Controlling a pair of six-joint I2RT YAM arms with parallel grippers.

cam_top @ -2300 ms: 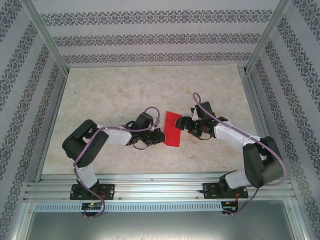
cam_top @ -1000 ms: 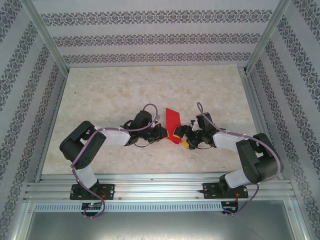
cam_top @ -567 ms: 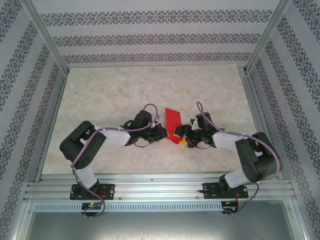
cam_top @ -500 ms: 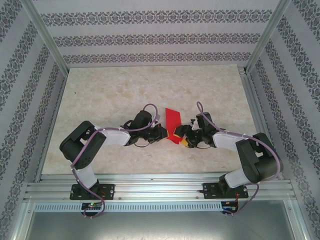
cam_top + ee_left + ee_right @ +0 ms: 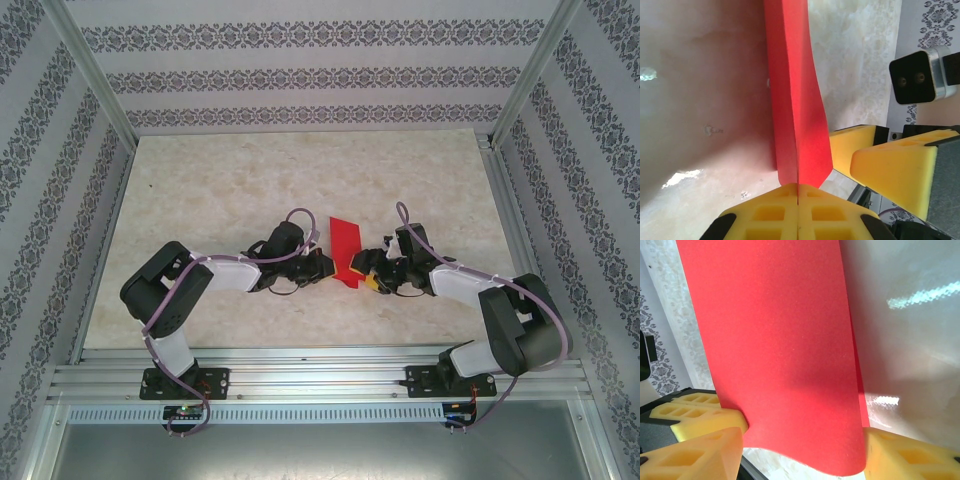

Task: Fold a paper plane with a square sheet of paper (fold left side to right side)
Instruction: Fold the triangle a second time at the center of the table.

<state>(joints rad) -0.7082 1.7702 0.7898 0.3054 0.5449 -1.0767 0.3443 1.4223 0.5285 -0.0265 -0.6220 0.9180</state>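
The sheet of paper (image 5: 345, 248) was seen near the middle of the worktop (image 5: 250, 180), between the two arms. It was raised as a narrow red strip running away from the bases, with its near end caught by the left gripper (image 5: 327, 268). From the left wrist, the sheet of paper (image 5: 797, 110) was shown almost edge-on, and its lower end was pinched in the seam where the left gripper (image 5: 797, 192) had its fingers pressed together. From the right wrist, the broad red face (image 5: 780, 340) was seen between the fingers of the right gripper (image 5: 805, 450). These were held apart on either side of the lower edge, and whether they touched it could not be told. The paper was judged to be very light, thin and limp. It would bow under its own weight, as the curved lower edge suggested, and would be creased or torn by any hard pull. A hold at an edge or corner, close to the intended fold line, was therefore thought best. Compared with the earliest top view, the red strip was about as wide as before but its near end had become bent and uneven, and the right gripper (image 5: 368, 270) had been brought nearer and lower, close to the paper's near end.
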